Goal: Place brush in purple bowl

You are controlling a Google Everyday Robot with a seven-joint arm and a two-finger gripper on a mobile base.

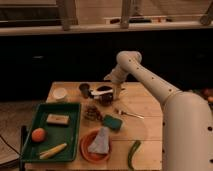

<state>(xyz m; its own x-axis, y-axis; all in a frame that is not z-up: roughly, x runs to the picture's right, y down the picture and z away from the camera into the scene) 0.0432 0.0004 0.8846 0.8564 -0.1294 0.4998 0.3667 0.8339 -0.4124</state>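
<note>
The purple bowl (pixel 104 96) stands at the back middle of the wooden table. The brush (pixel 102 90) lies across the bowl's top, its whitish handle showing against the dark bowl. My gripper (pixel 114 85) hangs just above and to the right of the bowl, close to the brush's right end. I cannot tell whether it touches the brush.
A small dark cup (pixel 85 89) and a white cup (pixel 60 93) stand left of the bowl. A green tray (pixel 29 125) holds food at the front left. An orange plate (pixel 85 149) with a cloth, a green sponge (pixel 113 122), a fork (pixel 128 114) and a green pepper (pixel 133 152) lie in front.
</note>
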